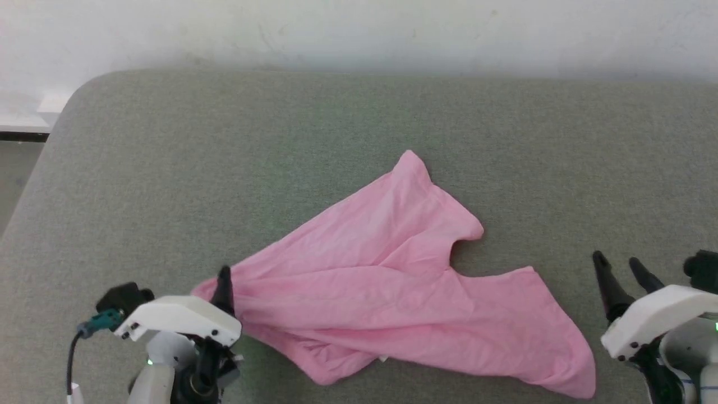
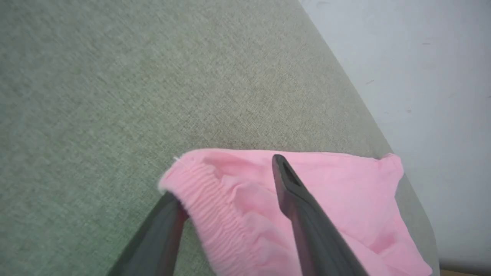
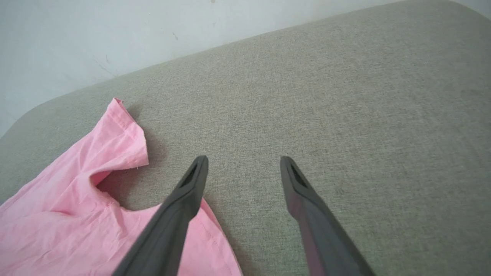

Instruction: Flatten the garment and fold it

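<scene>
Looking at the head cam: the pink garment (image 1: 381, 280) is lying crumpled on the grey-green fabric surface (image 1: 359, 123), in the near half, roughly centre. Not flat, with several folds and creases running along its length. One corner points up toward the white wall (image 1: 359, 28), a rounded lobe sits just right of that, and a long section trails off to the near right. The near-left part is bunched and doubled over itself.

Left gripper (image 2: 225, 178): at the garment's left end, jaws apart. In the left wrist cam the gathered elastic band (image 2: 207, 214) lies between the two fingers; one finger (image 2: 303, 207) is on top of the cloth, the other comes in under the band edge with its tip hidden by the cloth. Not clamped; there's a wide gap between the fingers.

Right gripper (image 1: 616, 259): jaws apart, holding nothing, off the garment's right side, over bare surface. In the right wrist cam one finger (image 3: 180, 207) overlaps the hem of the cloth in the picture; I can't tell whether it touches. The other finger is over bare fabric surface.
</scene>
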### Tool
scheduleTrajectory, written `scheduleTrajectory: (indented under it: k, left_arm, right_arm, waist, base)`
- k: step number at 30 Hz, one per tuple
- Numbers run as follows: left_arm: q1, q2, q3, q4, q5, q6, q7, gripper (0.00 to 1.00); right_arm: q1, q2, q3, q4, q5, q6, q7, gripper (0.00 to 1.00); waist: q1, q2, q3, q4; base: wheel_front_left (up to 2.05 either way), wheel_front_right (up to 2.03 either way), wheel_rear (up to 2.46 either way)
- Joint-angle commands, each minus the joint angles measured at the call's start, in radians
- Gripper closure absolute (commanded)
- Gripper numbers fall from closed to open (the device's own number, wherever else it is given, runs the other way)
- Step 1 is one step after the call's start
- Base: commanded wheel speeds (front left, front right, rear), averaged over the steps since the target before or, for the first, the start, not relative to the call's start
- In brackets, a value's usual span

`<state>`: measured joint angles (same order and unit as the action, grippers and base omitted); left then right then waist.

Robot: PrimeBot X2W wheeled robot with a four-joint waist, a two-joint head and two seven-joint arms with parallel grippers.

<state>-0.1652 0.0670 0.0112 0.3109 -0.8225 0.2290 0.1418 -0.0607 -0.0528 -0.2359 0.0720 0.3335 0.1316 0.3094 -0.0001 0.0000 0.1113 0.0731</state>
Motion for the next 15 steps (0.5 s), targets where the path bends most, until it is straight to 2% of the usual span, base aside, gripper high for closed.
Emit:
scheduleTrajectory:
  k: [1, 3, 8, 12, 15]
  left_arm:
    - [0.002, 0.007, 0.006, -0.013, 0.009, -0.011, -0.020, 0.00]
    - [0.005, 0.025, 0.000, -0.052, 0.053, -0.023, -0.087, 0.00]
    - [0.061, 0.060, -0.060, -0.122, 0.211, 0.030, -0.197, 0.00]
    - [0.105, 0.044, -0.080, -0.100, 0.207, 0.056, -0.161, 0.00]
    - [0.120, 0.035, -0.104, -0.079, 0.186, 0.057, -0.099, 0.00]
  right_arm:
    - [-0.010, 0.003, 0.010, -0.007, -0.006, -0.001, 0.004, 0.00]
    - [-0.032, 0.003, 0.044, -0.020, -0.021, -0.001, 0.016, 0.00]
    - [-0.134, -0.005, 0.177, -0.026, -0.069, -0.001, 0.080, 0.00]
    - [-0.255, -0.031, 0.319, 0.032, -0.080, -0.001, 0.148, 0.00]
    - [-0.328, -0.037, 0.394, 0.077, -0.063, -0.001, 0.150, 0.00]
  waist:
    - [0.0001, 0.0000, -0.003, 0.004]
    - [0.0001, 0.0000, -0.004, 0.007]
    - [0.0001, 0.0000, 0.004, 0.015]
    - [0.0001, 0.0000, 0.019, 0.033]
    - [0.0001, 0.0000, 0.026, 0.053]
  base:
    - [0.00, 0.00, 0.00]
    - [0.00, 0.00, 0.00]
    - [0.00, 0.00, 0.00]
    - [0.00, 0.00, 0.00]
    - [0.00, 0.00, 0.00]
